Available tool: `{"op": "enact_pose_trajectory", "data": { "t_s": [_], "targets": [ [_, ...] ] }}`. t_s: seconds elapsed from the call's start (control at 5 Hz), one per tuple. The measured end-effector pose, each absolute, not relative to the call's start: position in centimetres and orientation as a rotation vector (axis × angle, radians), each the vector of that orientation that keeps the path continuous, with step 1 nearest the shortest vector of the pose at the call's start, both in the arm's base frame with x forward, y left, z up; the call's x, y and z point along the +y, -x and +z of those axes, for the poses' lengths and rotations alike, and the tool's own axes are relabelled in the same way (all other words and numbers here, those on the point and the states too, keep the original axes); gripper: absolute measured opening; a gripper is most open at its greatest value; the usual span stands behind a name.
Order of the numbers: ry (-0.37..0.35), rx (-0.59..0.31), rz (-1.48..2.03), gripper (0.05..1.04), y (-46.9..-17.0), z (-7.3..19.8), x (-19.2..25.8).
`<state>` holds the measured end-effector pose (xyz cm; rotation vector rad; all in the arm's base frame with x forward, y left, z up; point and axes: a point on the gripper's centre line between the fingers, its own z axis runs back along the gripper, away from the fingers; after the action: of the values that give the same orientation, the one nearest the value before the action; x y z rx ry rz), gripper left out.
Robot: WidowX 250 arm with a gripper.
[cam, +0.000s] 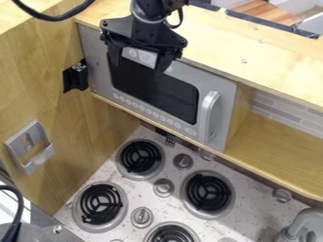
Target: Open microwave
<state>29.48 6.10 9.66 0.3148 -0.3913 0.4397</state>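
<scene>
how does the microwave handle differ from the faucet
The microwave handle is a long, slightly bowed bar; the faucet is a strongly curved pipe. The handle sits on the front of the microwave, the faucet at the view's lower right corner. Both are grey.

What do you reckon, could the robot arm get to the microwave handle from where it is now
Probably yes: the open gripper hangs before the upper left of the microwave, the handle juts out towards its right end, and nothing visible stands between them.
</scene>
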Motion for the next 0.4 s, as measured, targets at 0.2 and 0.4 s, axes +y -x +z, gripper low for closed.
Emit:
{"op": "enact_pose_trajectory", "data": {
  "t_s": [0.2,0.4],
  "targets": [
    [-0.318,-0.36,0.437,1.001,-29.1,8.8,6.0],
    [-0.284,-0.346,0.385,1.001,-29.8,7.0,5.5]
  ]
}}
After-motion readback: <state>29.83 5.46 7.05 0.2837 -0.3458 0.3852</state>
